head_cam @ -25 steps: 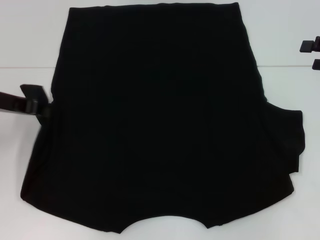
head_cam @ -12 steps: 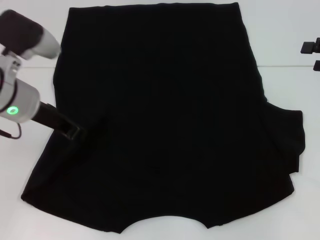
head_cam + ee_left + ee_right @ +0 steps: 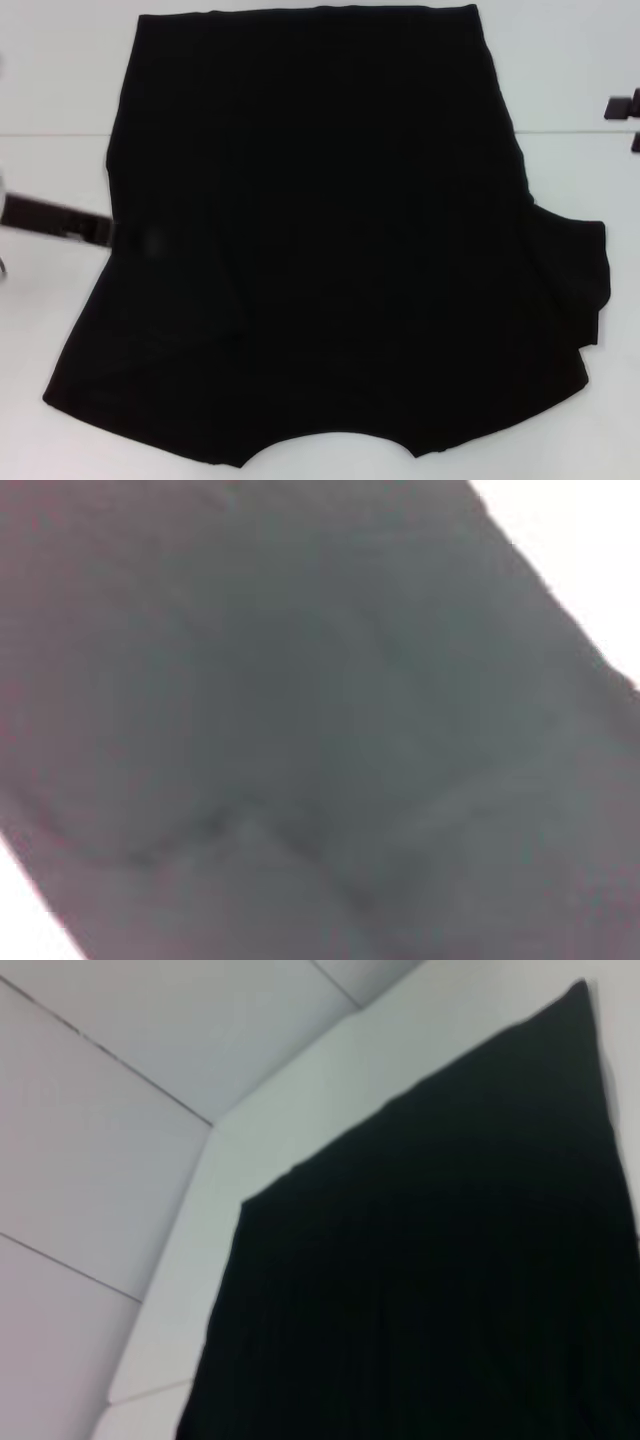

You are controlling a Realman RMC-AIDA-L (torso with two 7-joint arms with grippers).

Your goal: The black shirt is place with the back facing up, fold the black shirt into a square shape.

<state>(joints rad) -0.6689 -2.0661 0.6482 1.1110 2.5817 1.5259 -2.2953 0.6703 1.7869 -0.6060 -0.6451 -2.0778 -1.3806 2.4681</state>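
Head view: black shirt (image 3: pixel 330 240) lies flat on white table (image 3: pixel 50 330), covering most of it, left gripper (image 3: pixel 60 218) blurred at its left edge and right gripper (image 3: pixel 622 108) parked far right, claw opening of both I cannot tell; left wrist view: mostly dark fabric (image 3: pixel 300 730); right wrist view: shirt's corner (image 3: pixel 450 1260) w/ white table.

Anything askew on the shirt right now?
Yes. The black shirt is lopsided: its sleeve on the robot's right sticks out rumpled and layered, while the other side is already tucked in, with the left gripper at that edge.
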